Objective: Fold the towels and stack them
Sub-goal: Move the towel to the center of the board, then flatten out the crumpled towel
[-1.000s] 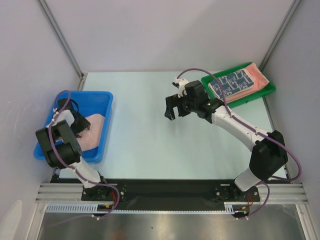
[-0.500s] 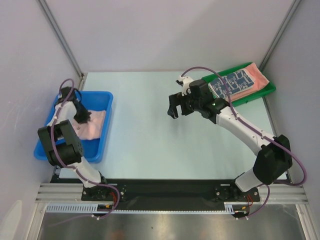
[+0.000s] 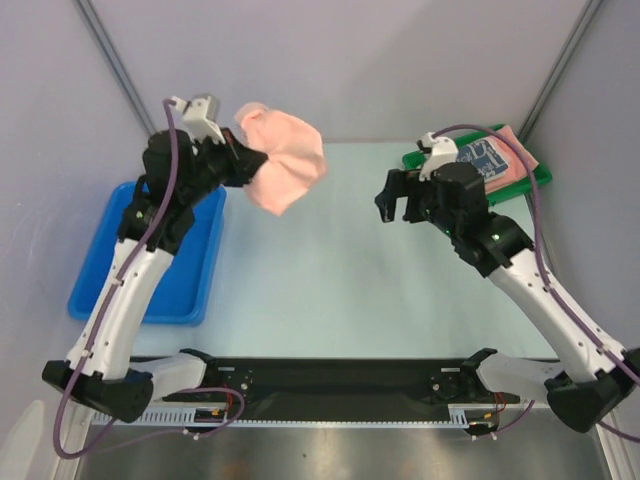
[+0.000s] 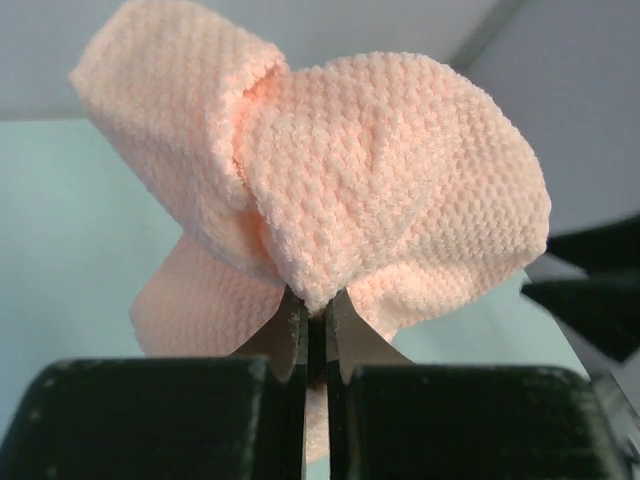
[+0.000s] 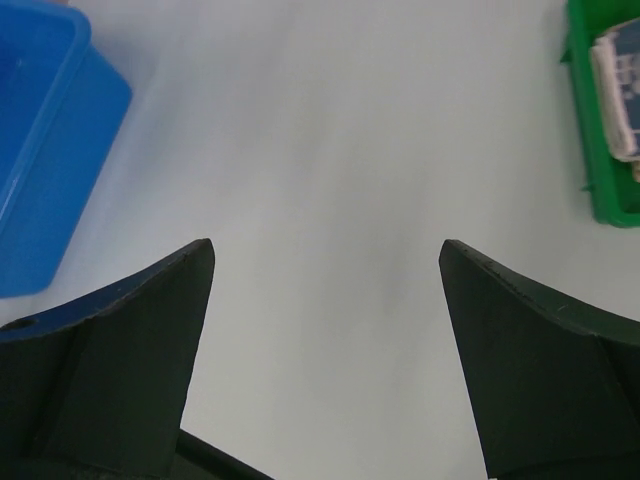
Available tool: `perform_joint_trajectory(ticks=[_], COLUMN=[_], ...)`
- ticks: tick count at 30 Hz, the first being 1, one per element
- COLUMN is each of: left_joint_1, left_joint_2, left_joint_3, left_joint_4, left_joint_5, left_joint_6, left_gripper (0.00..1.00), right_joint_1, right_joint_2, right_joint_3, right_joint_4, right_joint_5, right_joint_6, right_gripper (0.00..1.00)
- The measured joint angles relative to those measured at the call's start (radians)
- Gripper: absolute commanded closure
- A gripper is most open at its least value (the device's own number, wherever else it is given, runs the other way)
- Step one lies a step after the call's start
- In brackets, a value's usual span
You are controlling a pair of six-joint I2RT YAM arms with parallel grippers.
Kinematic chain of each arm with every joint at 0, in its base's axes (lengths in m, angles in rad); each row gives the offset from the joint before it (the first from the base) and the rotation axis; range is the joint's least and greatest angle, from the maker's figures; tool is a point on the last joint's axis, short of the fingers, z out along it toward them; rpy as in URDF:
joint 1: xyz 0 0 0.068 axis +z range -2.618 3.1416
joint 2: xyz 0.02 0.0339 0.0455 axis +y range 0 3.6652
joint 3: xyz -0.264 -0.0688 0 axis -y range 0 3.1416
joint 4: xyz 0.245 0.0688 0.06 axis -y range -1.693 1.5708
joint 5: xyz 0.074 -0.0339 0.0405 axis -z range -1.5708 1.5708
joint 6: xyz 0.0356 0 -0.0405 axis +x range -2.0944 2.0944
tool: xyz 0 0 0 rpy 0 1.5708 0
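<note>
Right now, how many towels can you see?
3: a pink towel in the left fingers, a blue patterned towel atop a salmon towel in the green tray; others may be hidden.

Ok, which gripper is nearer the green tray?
Right. The right gripper hangs just left of the green tray, fingers open; the left gripper holds a salmon towel up across the table.

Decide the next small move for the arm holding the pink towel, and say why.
Probably lower the pink towel onto the table between the arms: the left gripper pinches it bunched in mid-air, and the right gripper stands open nearby.
</note>
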Motion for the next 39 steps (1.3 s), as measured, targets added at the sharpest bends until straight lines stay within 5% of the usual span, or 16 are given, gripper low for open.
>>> perform_joint_trajectory(ticks=[4, 12, 16, 19, 23, 33, 35, 36, 39], left_joint_1=[-0.127, -0.32, -0.322, -0.322, -0.322, -0.321, -0.321, -0.321, -0.321], left_joint_2=[-0.037, 0.206, 0.201, 0.156, 0.066, 0.055, 0.084, 0.098, 0.13], left_joint_3=[-0.205, -0.667, -0.694, -0.656, -0.628, -0.746, -0.767, -0.771, -0.769], left_joint_4=[0.105, 0.153, 0.087, 0.056, 0.035, 0.082, 0.111, 0.122, 0.153], left_joint_5=[0.086, 0.126, 0.071, -0.001, -0.077, -0.07, -0.037, -0.024, -0.001], left_joint_6=[-0.025, -0.081, -0.09, -0.09, -0.092, -0.116, -0.132, -0.139, -0.157], left_gripper=[0.9, 0.66, 0.45, 0.4, 0.4, 0.46, 0.56, 0.74, 0.94], right_joint_1=[-0.025, -0.029, -0.029, -0.029, -0.023, 0.037, 0.037, 0.037, 0.037], right_joint_2=[-0.087, -0.132, -0.108, -0.072, 0.0, 0.253, 0.312, 0.343, 0.391], right_joint_3=[0.004, -0.116, -0.243, -0.328, -0.433, -0.614, -0.609, -0.609, -0.61], right_joint_4=[-0.051, -0.1, -0.096, -0.049, 0.065, 0.431, 0.476, 0.497, 0.553], right_joint_5=[0.068, 0.123, 0.09, 0.023, -0.111, -0.39, -0.431, -0.447, -0.493], right_joint_6=[0.008, 0.029, 0.056, 0.072, 0.113, 0.182, 0.187, 0.192, 0.22], right_gripper=[0.0, 0.01, 0.07, 0.17, 0.32, 0.35, 0.37, 0.4, 0.5])
